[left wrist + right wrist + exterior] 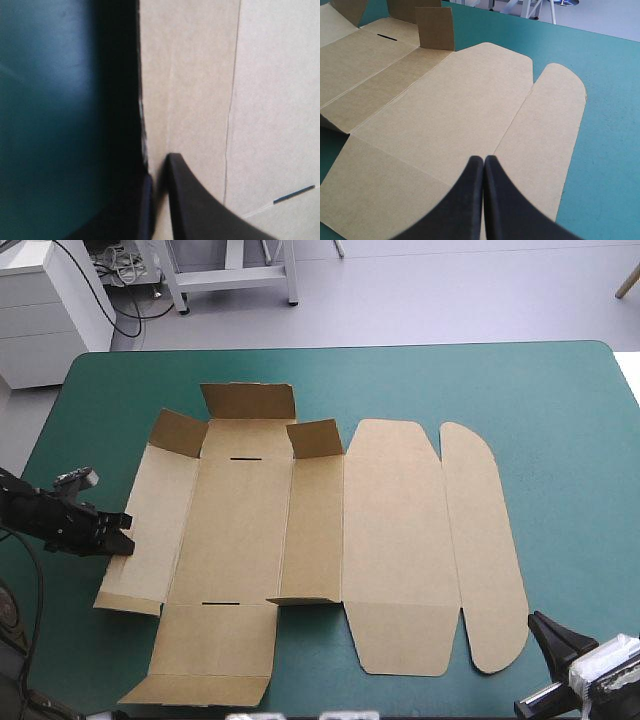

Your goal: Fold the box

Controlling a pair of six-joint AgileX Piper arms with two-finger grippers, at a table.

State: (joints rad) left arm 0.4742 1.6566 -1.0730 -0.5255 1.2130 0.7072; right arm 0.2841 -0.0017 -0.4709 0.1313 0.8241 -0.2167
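The brown box (300, 530) lies as a cut sheet in the middle of the table, mostly flat. Three small flaps (248, 400) at its far side stand raised. The lid panel (445, 115) and its rounded flap (485, 540) lie flat to the right. My left gripper (122, 535) is at the sheet's left edge, shut on the box (200, 75). One finger sits on top of the board and the other under it, as the left gripper (159, 170) shows in its wrist view. My right gripper (540, 623) hovers shut near the table's front right corner, just off the rounded flap, holding nothing (483, 160).
Bare teal-green cover (570, 460) stretches to the right of the box and along the far side. A wide flap (205, 650) of the sheet reaches close to the table's front edge. A white cabinet (50, 310) stands beyond the far left corner.
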